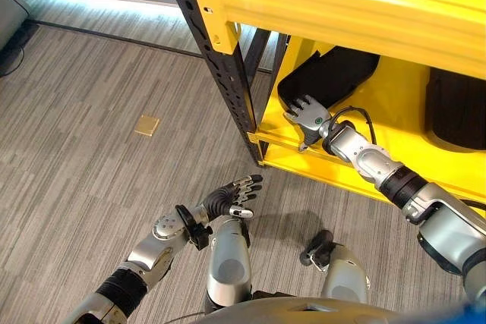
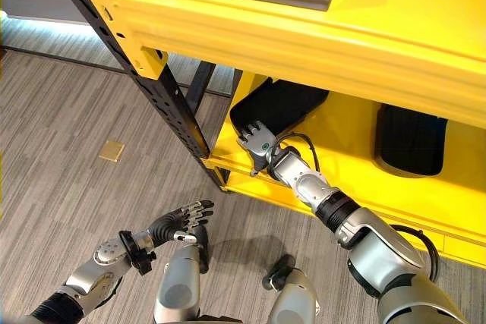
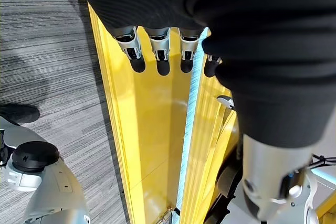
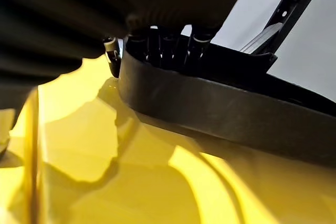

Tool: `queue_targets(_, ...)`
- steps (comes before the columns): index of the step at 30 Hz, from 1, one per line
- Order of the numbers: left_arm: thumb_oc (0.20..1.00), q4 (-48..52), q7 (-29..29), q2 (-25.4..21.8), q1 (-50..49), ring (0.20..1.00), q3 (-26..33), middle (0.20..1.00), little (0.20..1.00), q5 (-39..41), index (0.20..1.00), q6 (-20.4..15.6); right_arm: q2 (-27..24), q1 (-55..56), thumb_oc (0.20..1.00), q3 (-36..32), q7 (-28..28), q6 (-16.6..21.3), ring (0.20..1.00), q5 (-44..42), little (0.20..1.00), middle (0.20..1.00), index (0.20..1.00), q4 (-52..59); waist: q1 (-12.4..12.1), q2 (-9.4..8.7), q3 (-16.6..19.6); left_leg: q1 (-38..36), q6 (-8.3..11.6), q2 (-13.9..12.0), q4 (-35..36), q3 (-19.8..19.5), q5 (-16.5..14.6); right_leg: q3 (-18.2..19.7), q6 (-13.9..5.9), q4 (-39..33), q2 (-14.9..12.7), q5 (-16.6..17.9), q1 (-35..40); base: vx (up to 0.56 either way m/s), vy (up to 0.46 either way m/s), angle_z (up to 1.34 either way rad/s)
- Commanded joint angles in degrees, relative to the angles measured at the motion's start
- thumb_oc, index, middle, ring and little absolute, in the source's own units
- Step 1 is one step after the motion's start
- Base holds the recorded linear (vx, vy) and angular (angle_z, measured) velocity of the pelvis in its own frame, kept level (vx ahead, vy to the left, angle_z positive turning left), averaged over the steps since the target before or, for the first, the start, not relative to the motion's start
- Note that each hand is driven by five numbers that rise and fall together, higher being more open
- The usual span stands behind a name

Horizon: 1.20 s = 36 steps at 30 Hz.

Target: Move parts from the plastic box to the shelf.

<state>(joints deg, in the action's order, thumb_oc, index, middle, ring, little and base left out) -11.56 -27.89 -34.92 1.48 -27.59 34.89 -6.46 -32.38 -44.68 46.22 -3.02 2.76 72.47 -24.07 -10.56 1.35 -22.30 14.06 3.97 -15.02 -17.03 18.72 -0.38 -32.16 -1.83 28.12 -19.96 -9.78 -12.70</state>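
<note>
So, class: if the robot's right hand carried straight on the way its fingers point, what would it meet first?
The right hand already has its fingers at the rim of the black part lying on the yellow shelf, so likely that part; contact itself is unclear.

The two eye views look down from the robot's head at the grey floor (image 1: 91,187) and the yellow shelf (image 1: 357,13). They sit side by side, so both show the same shelf corner with its black post (image 2: 163,104), both arms and the dark part (image 2: 277,108) on the low shelf board. The left wrist view looks along the left robot hand (image 3: 157,51), very close, toward the shelf's yellow front edge. The right wrist view sits low on the shelf board, right up against the dark part.
</note>
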Motion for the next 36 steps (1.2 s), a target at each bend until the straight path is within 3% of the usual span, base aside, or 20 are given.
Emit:
queue_targets(1, 1.0, 3.4, -2.3, -1.4, -0.4, 1.0, 0.3, 1.0, 1.0, 0.3, 1.0, -2.7, -3.9, 1.0, 0.2, 1.5, -0.7, 3.2, 0.2, 4.9, 0.2, 0.2, 0.2, -2.2, -1.6, 0.96, -1.5, -3.9, 0.75, -3.4, 0.3, 2.1, -1.4, 3.2, -5.99, -1.7, -2.1, 1.9, 1.2, 0.0, 0.0, 0.0)
queue_targets(8, 1.0, 3.1, -1.8, -1.3, -1.3, 1.0, 0.3, 1.0, 1.0, -0.1, 1.0, -3.7, -6.4, 0.6, 0.2, 1.6, -0.1, 5.6, 0.2, 6.4, 0.2, 0.2, 0.2, 0.9, -1.3, 0.75, -1.4, -3.8, 0.7, -3.6, -0.1, 2.3, -1.5, 3.3, -5.95, -1.2, -2.1, 1.7, 1.0, 0.0, 0.0, 0.0)
queue_targets(12, 1.0, 2.7, -2.1, -1.1, -1.6, 1.0, 0.3, 1.0, 1.0, -0.6, 1.0, -4.1, -7.6, 0.7, 0.2, 1.4, -1.1, 5.0, 0.2, 7.4, 0.2, 0.2, 0.2, 1.8, -1.1, 0.69, -1.4, -4.0, 0.6, -3.8, -0.4, 2.5, -1.7, 3.3, -5.82, -1.0, -2.1, 1.5, 1.1, 0.0, 0.0, 0.0)
queue_targets(22, 1.0, 2.2, -2.0, -1.2, -1.8, 1.0, -0.6, 1.0, 1.0, -0.2, 1.0, -4.2, -10.0, -1.1, 0.2, 1.6, 3.5, 8.4, 0.2, 12.3, 0.2, 0.2, 0.2, 1.9, -1.0, 0.69, -1.0, -4.3, 0.6, -3.9, -0.6, 2.7, -1.9, 3.3, -5.73, -0.8, -1.9, 1.3, 1.4, 0.01, 0.0, -0.04)
queue_targets(32, 1.0, 1.8, -1.5, -1.2, -2.1, 1.0, -0.9, 1.0, 1.0, -0.6, 1.0, -5.1, -10.5, -1.7, 0.2, 1.4, 4.7, 2.7, 0.2, 4.8, 0.2, 0.2, 0.2, -0.3, -1.0, 1.1, -1.0, -4.1, 0.46, -3.8, -1.1, 2.4, -2.2, 3.3, -5.74, -0.5, -2.0, 1.0, 1.4, 0.0, 0.0, 0.0)
queue_targets(33, 1.0, 1.8, -1.4, -1.2, -1.9, 1.0, -1.2, 1.0, 1.0, -0.4, 1.0, -5.3, -9.9, -1.8, 0.2, 1.2, 4.0, 0.1, 0.2, 1.1, 0.2, 0.2, 0.2, -1.3, -0.9, 1.29, -1.0, -4.1, 0.39, -3.6, -0.9, 2.4, -2.3, 3.3, -5.76, -0.5, -1.9, 0.9, 1.5, 0.0, 0.0, 0.0)
queue_targets(36, 1.0, 2.0, -1.4, -1.0, -1.7, 1.0, -1.3, 1.0, 1.0, -0.4, 1.0, -5.3, -8.1, -1.6, 0.2, 0.4, 3.7, -3.0, 0.2, -5.1, 0.2, 0.2, 0.2, -4.3, -0.9, 1.7, -0.9, -4.3, 0.24, -3.4, -0.9, 2.4, -2.4, 3.2, -5.75, -0.8, -1.9, 0.8, 1.7, 0.0, 0.0, 0.0)
